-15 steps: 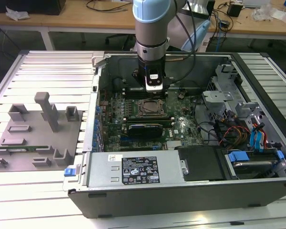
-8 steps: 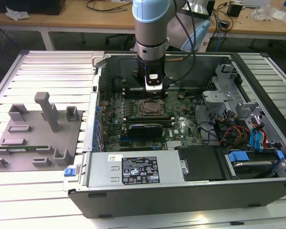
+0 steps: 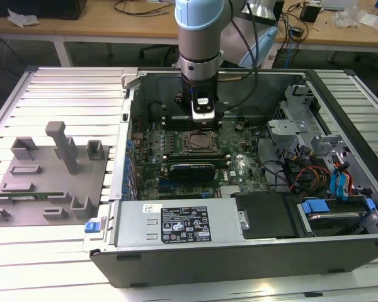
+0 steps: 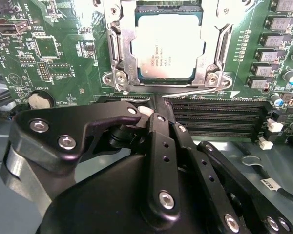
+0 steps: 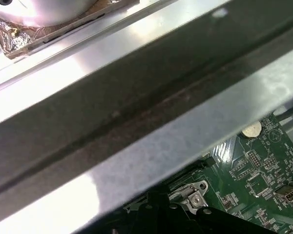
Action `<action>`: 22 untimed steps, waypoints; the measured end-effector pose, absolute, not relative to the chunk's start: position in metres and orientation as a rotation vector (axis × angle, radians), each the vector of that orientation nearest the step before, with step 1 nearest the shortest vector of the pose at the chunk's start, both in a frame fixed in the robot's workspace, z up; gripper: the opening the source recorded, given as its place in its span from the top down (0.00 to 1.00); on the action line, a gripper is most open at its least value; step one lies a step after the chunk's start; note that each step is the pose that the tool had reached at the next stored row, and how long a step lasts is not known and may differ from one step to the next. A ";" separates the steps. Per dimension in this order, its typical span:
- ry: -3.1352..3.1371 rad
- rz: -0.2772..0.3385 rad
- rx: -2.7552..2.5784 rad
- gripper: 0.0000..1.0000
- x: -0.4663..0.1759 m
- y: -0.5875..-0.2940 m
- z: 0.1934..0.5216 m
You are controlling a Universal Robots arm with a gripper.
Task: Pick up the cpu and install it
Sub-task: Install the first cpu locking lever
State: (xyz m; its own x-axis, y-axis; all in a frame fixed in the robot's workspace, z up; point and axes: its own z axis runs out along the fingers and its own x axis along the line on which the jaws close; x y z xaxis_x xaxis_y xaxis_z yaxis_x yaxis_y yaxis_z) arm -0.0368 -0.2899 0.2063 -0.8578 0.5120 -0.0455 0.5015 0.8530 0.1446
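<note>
1 cpu (image 4: pixel 166 46) lies flat in the metal socket (image 4: pixel 118 48) on the green motherboard (image 4: pixel 63 63). Gripper (image 4: pixel 156 100) hangs just beside the socket's edge, over the black memory slots (image 4: pixel 219 117), jaws together with nothing between them. Exterior view: arm (image 3: pixel 200 31) reaches down into the open computer case (image 3: pixel 340 251).

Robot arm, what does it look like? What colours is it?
The arm is a round silvery-grey tube with a pale blue cover higher up and a black section lower down. Black cables loop beside it. Its tool is made of chunky black metal bars joined by shiny silver screws.
</note>
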 end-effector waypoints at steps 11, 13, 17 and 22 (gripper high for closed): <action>2.940 0.155 0.803 0.89 -0.037 -0.287 0.204; 2.940 0.154 0.803 0.89 -0.037 -0.286 0.204; 2.940 0.152 0.803 0.89 -0.037 -0.283 0.204; 2.939 0.143 0.802 0.89 -0.037 -0.282 0.203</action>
